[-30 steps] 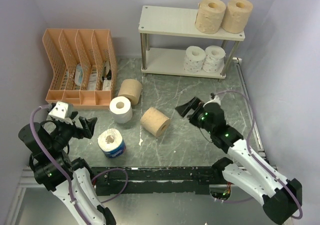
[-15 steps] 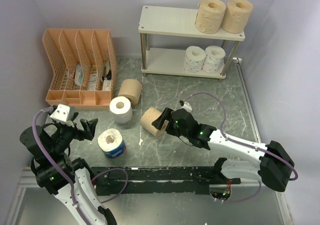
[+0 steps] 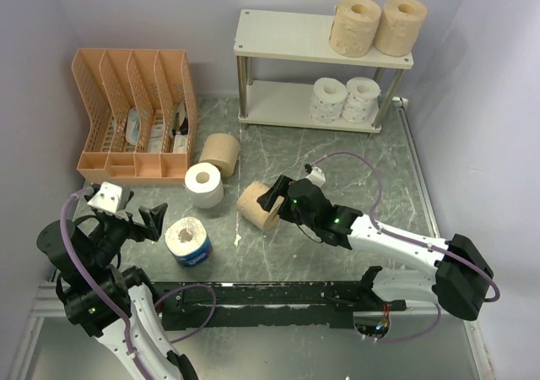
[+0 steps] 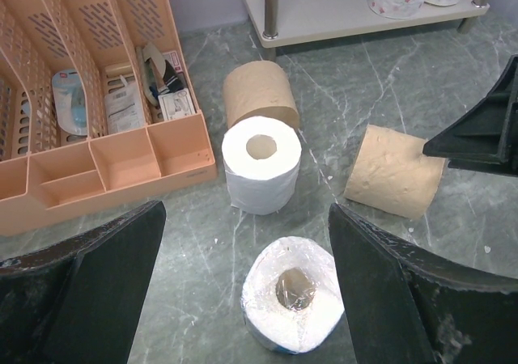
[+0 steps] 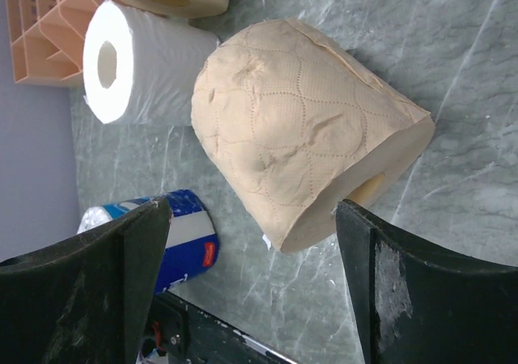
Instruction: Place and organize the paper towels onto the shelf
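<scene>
The two-tier shelf stands at the back with two tan rolls on top and two white speckled rolls below. A tan roll lies on its side mid-table. My right gripper is open right at it. A white roll, another tan roll and a blue-wrapped roll stand to the left. My left gripper is open to the left of the blue-wrapped roll.
An orange mesh file organizer holding papers stands at the back left against the wall. Walls close in on both sides. A black rail runs along the near edge.
My right arm swung left and reached down to the lying tan roll, its open jaws now at its end. My left gripper edged slightly towards the blue-wrapped roll.
</scene>
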`<state>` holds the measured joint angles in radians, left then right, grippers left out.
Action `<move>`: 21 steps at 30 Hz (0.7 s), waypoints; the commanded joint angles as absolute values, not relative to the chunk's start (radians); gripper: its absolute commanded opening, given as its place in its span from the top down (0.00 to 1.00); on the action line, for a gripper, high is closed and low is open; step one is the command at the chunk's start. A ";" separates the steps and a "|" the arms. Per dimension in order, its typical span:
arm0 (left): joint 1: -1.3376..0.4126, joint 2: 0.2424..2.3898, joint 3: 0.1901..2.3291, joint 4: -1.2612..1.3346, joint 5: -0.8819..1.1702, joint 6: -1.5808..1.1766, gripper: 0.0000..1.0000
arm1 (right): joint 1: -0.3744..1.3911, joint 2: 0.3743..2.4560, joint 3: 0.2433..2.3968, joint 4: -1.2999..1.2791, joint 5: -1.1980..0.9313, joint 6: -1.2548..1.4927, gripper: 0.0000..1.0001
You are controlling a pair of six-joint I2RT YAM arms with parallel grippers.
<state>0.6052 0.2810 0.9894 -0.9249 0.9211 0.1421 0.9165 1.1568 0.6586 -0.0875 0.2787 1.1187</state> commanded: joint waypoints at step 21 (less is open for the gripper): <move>0.601 0.254 0.989 -0.913 0.933 0.147 0.06 | 0.918 1.318 0.668 -0.041 0.310 1.126 0.43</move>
